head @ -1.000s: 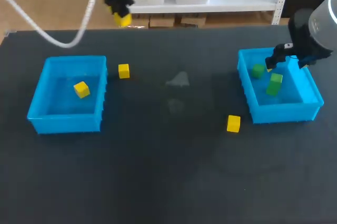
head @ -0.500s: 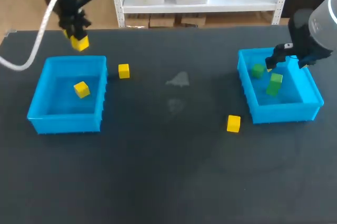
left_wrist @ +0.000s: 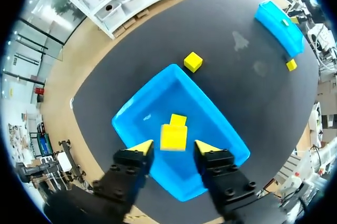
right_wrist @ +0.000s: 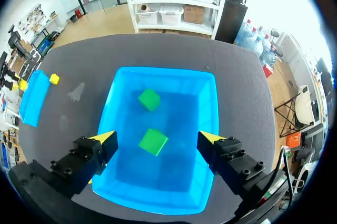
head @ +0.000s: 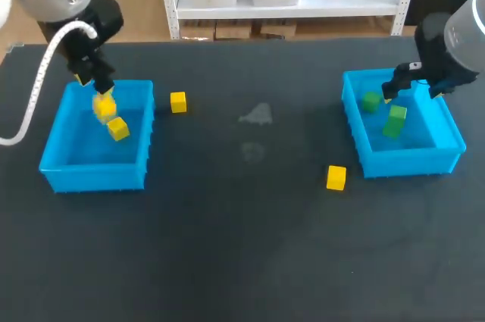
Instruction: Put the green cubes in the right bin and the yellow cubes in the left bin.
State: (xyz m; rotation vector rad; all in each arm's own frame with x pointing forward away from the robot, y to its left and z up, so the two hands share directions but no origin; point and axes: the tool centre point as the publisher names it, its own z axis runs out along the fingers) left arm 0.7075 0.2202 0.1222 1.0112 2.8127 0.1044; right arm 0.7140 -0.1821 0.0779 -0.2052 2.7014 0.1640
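My left gripper [left_wrist: 174, 147] hangs over the left bin [left_wrist: 152, 100], fingers spread. A yellow cube [left_wrist: 174, 136] sits between them, touching neither, with a second yellow cube [left_wrist: 178, 120] in the bin beyond. A third yellow cube [head: 178, 102] lies just outside that bin, and a fourth yellow cube [head: 336, 177] well away from it. Far across from it, my right gripper [right_wrist: 158, 138], also spread, hovers over the right bin [right_wrist: 158, 69], which holds three green cubes [right_wrist: 149, 99].
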